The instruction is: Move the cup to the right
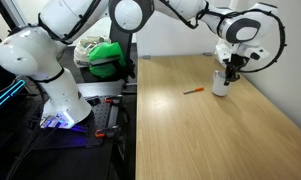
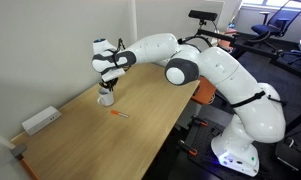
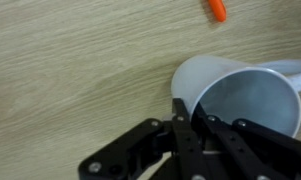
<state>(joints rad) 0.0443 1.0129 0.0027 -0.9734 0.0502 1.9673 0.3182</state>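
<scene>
Pinching the cup (image 3: 252,100) by its rim: in the wrist view the gripper (image 3: 192,114) has its jaws drawn narrow, one outside the wall and one seemingly just inside, so they look closed on the rim opposite the handle. In both exterior views the cup (image 1: 221,86) (image 2: 106,98) sits under the gripper (image 1: 228,72) near the far edge of the wooden table (image 1: 190,135). It looks to be on or barely off the surface; can't tell which. An orange-red pen (image 1: 194,91) lies just beside it, apart. A white block sits well apart.

Handling, judged: glossy ceramic look, so rigid, probably slippery and chip-prone, and light while empty. A rim-wall pinch should hold, but the cup may swing; keep it low. The handle looks big enough to grab.
</scene>
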